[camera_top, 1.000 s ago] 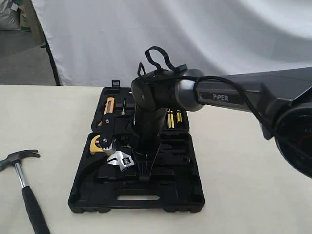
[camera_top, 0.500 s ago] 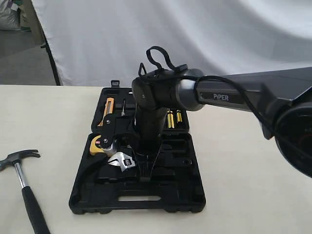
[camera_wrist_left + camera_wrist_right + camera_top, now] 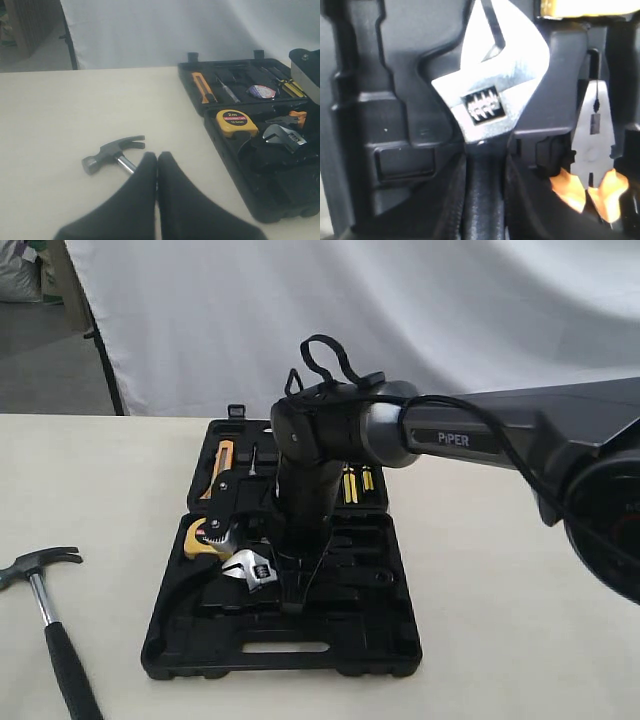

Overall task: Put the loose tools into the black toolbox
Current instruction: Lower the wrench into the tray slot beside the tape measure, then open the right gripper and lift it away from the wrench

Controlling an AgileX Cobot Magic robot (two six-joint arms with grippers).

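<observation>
- Against the frame from a second back, very little has changed: my right arm (image 3: 450,435) has leaned a touch, the wrench (image 3: 250,568) has crept only slightly inside the toolbox (image 3: 385,645), and the hammer (image 3: 48,625) has stayed put on the bench (image 3: 520,640)
- Exterior view: my right claw (image 3: 292,598) points down into the near half of the open toolbox, its tips low in the tray. The wrench's silver head sticks out to the left of the claw, just beside the yellow tape measure (image 3: 196,540). The hammer lies on the bench well apart from the toolbox, to its left, with its handle running off the bottom edge
- Left wrist view: my left claw (image 3: 157,156) is pressed together with nothing between its fingers, over bare bench. The hammer's head sits just beyond the tips and its handle passes behind them. In the open toolbox off to the side, the tape roll (image 3: 261,91) lies in the lid half, and the tape measure and the wrench head are in the tray half
- Right wrist view: my right claw (image 3: 486,157) is pinching the wrench by its dark handle, one finger on each side. The head, with its knurled screw, is over a moulded recess; I cannot tell whether it rests in the recess or hangs just above. The orange-handled pliers (image 3: 592,145) sit in the slot beside it
</observation>
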